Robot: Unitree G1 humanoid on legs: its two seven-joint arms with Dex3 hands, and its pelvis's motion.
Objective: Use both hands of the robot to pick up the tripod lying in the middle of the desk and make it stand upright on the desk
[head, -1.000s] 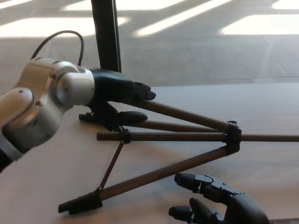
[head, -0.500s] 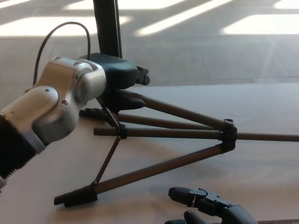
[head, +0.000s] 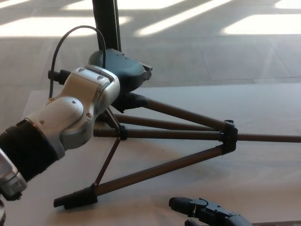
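The tripod (head: 229, 136) lies on the pale desk (head: 263, 179) with its brown legs spread toward the left and its centre column running off the right edge. My left hand (head: 121, 74) sits over the foot end of the upper leg (head: 178, 113) and is shut on it, holding that end a little off the desk. The nearest leg's black foot (head: 75, 197) rests at the lower left. Only the fingers of my right hand (head: 207, 213) show at the bottom edge, apart and holding nothing, just in front of the nearest leg.
A black upright post (head: 106, 28) stands behind the desk's far edge, close above my left hand. A dark cable (head: 59, 47) loops over my left wrist. Beyond the desk is sunlit floor (head: 211, 42).
My left arm has shifted and turned. The nearest foot has slid slightly left. My right hand has dropped lower in the picture.
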